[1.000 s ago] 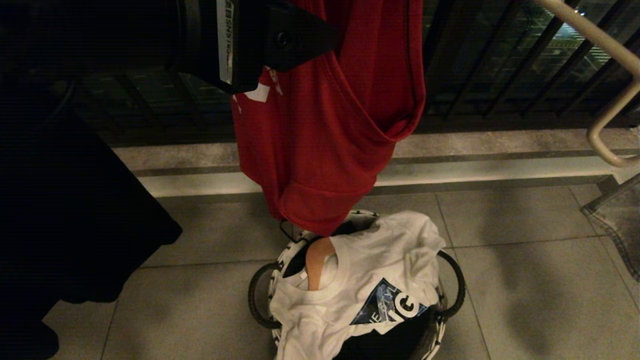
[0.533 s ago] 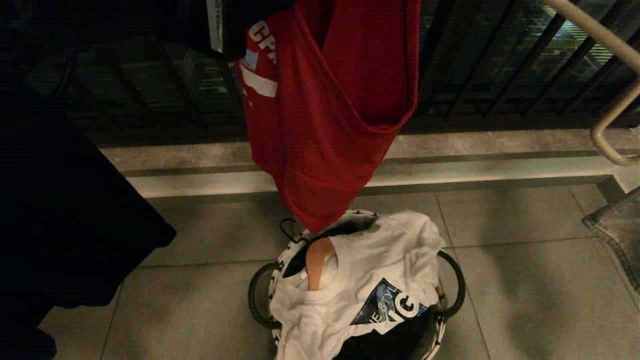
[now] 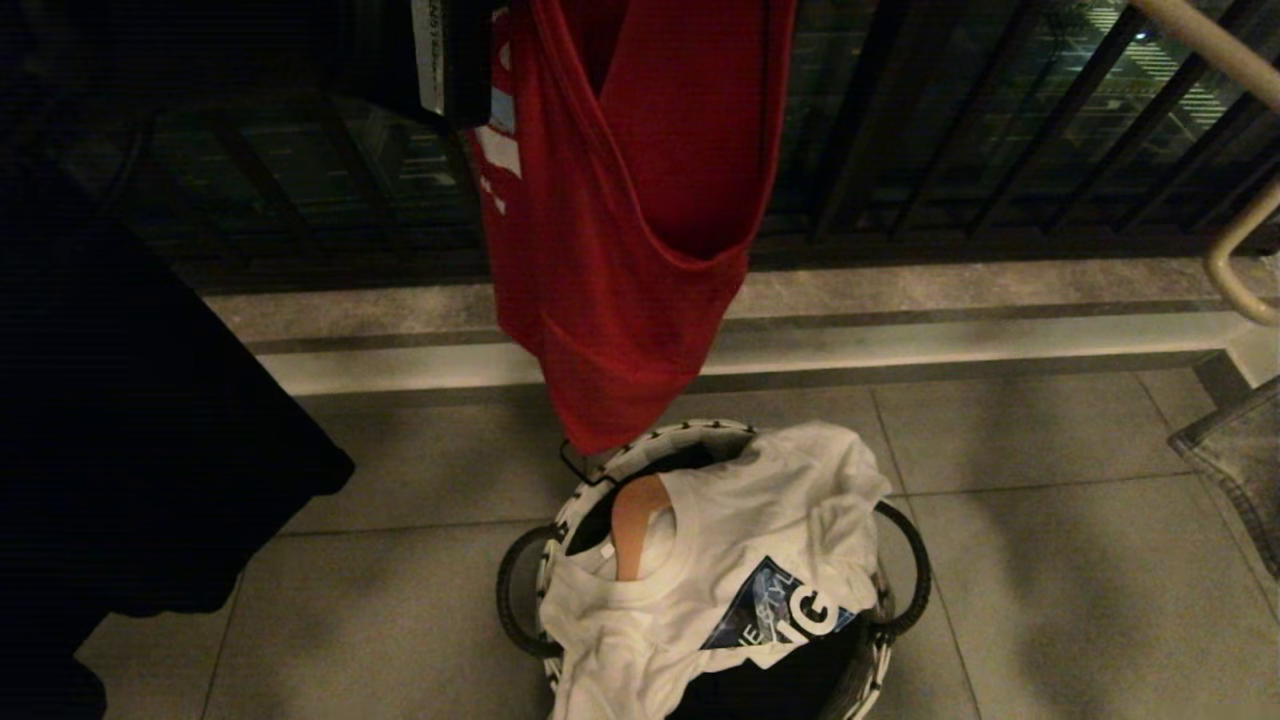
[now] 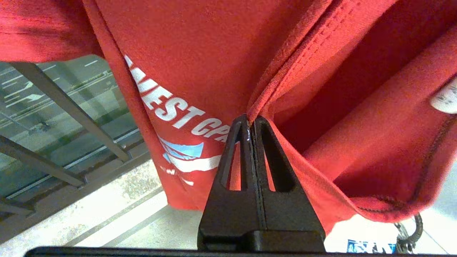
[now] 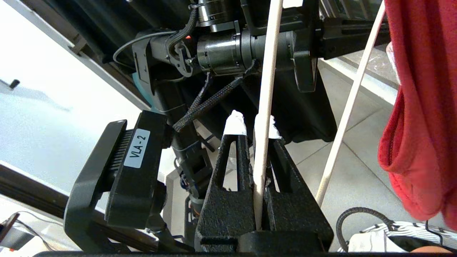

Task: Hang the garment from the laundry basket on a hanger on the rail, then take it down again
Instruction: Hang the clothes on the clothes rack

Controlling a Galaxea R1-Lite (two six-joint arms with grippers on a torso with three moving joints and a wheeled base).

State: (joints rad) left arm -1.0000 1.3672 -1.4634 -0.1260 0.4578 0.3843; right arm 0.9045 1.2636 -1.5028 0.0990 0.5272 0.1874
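The red garment (image 3: 620, 220) hangs above the laundry basket (image 3: 640, 455), its lowest fold just over the rim. White "WEST" lettering (image 4: 167, 107) shows in the left wrist view. My left gripper (image 4: 250, 125) is shut on a stitched edge of the garment, fingers pressed together with cloth between the tips. My right gripper (image 5: 254, 125) is shut on one thin cream rod of the hanger (image 5: 266, 89). A second rod of it (image 5: 351, 107) runs beside the garment (image 5: 417, 107). The hanger's hook is out of view.
A white T-shirt (image 3: 740, 560) and a tan wooden hanger (image 3: 635, 530) lie in the basket. A black garment (image 3: 130, 420) hangs at the left. Dark balcony bars (image 3: 950, 120) stand behind a stone kerb. A cream tube (image 3: 1235, 240) and denim cloth (image 3: 1240, 450) sit at the right.
The left gripper has shut on the garment's edge. The left arm has risen toward the top of the head view, and the garment has lifted a little and hangs narrower.
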